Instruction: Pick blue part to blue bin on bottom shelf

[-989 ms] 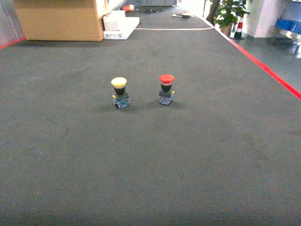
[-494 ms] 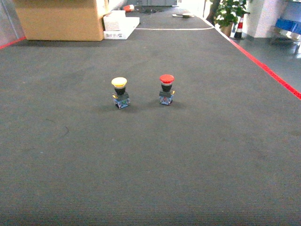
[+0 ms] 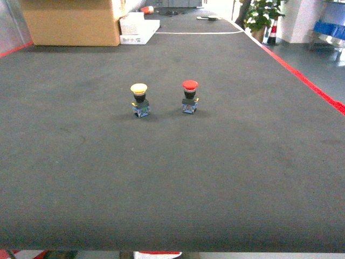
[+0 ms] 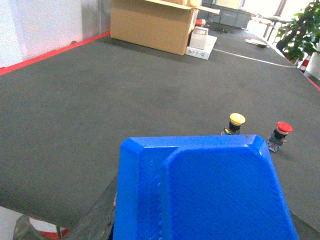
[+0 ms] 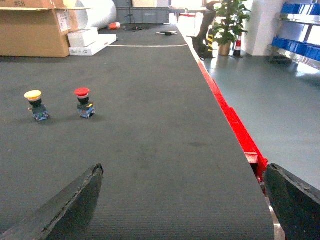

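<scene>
**A:** How much room is there, and where are the edges?

**B:** The dark counter [image 3: 172,178] runs wide and long. Its near edge lies at 6 o'clock in the head view. A red strip [image 3: 302,78] marks the side from 1 to 3 o'clock, with grey floor [image 5: 280,100] beyond it. A yellow push-button [image 3: 139,100] and a red push-button [image 3: 190,97] stand side by side, apart, around 12. A cardboard box [image 3: 70,21] sits far off at 11, and a plant [image 3: 259,19] at 1.

**A:** The right gripper?

**B:** The right gripper [image 5: 183,169] is spread wide, its dark fingers [image 5: 70,205] over bare counter with nothing between them.

**A:** And the left?

**B:** A bright blue object [image 4: 210,195] fills the lower half of the left wrist view and is held in the left gripper, its jaws closed on it.

**A:** Is that the blue part?

**B:** I cannot tell. Blue totes [image 5: 300,9] sit on a rack far away at 2 o'clock.
</scene>
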Tool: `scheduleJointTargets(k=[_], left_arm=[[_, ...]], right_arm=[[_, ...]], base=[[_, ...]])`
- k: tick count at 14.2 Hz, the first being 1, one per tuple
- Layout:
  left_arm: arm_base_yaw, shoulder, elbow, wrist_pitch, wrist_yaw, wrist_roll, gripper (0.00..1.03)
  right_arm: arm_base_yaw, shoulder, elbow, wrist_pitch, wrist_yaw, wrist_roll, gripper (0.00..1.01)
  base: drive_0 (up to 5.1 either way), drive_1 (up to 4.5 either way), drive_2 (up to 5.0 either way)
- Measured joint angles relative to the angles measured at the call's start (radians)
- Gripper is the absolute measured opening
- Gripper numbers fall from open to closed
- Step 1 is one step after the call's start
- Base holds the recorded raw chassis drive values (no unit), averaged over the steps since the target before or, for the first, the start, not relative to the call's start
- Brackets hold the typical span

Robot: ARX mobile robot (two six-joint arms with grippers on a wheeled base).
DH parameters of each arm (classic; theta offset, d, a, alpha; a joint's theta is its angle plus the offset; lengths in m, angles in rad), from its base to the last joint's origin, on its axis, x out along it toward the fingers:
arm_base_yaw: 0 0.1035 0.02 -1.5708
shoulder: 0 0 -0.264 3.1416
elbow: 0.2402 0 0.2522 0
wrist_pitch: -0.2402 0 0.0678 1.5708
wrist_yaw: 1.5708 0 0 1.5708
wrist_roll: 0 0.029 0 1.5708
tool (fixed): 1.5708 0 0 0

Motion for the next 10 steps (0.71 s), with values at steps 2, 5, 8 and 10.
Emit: scheduleJointTargets(k=[2,5,8,10], left_arm=[[0.001,0.002,0.0,-0.006,-0.003,-0.002,0.44],[0.001,0.005,0.0,-0.006,-0.003,-0.002,0.44],[0.001,0.005,0.0,-0.006,-0.003,-0.002,0.44],[0.001,0.005,0.0,-0.006,-0.003,-0.002,0.44]], right_arm=[[0.0,0.0,0.0,-0.003,-0.002,0.0,0.98],[0.0,0.0,0.0,-0.004,-0.002,0.0,0.98],[0.0,0.0,0.0,-0.003,-0.002,0.0,0.98],[0.0,0.0,0.0,-0.003,-0.002,0.0,0.98]], base=[[-1.5,-1.53,-1.5],[-1.8,-1.76,-1.8],[-1.6,-1.6,-1.6],[-1.6,-1.62,-1.6]])
